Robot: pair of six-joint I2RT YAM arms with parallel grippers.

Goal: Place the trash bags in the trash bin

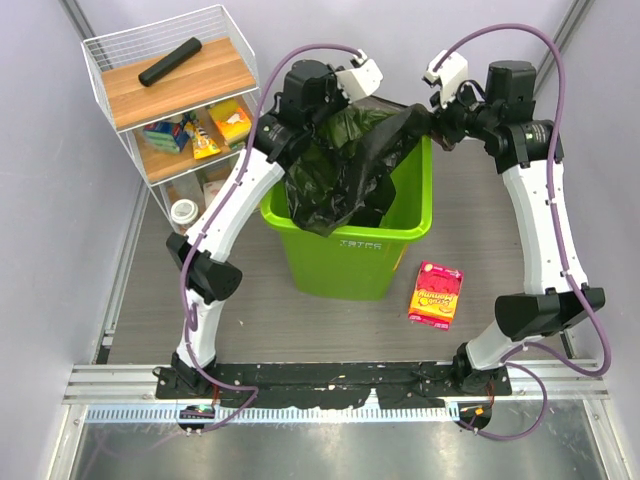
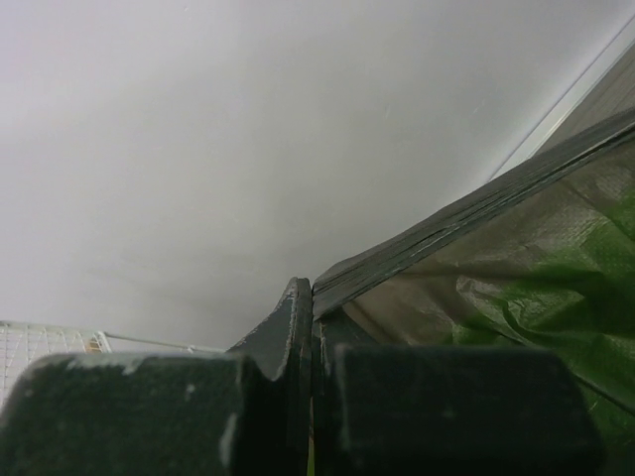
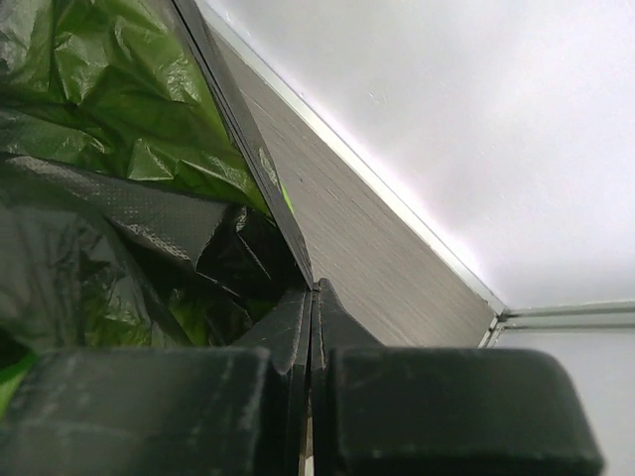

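The lime-green trash bin (image 1: 350, 255) stands mid-table. The black trash bag (image 1: 340, 165) hangs crinkled into and over its mouth, spilling over the left rim. My left gripper (image 1: 338, 108) is above the bin's far left rim, shut on the bag's edge. In the left wrist view the gripper (image 2: 314, 290) pinches that edge, and the bag (image 2: 476, 223) stretches taut up to the right with green showing through. My right gripper (image 1: 437, 122) is at the far right corner, shut on the bag's other edge. In the right wrist view the gripper (image 3: 315, 291) clamps it, with the bag (image 3: 109, 208) to the left.
A white wire shelf (image 1: 100, 50) stands at the far left, holding a slim rolled black cylinder (image 1: 170, 60), snack packs (image 1: 205, 130) and a white-lidded jar (image 1: 183, 211). A red snack packet (image 1: 436, 293) lies on the table right of the bin.
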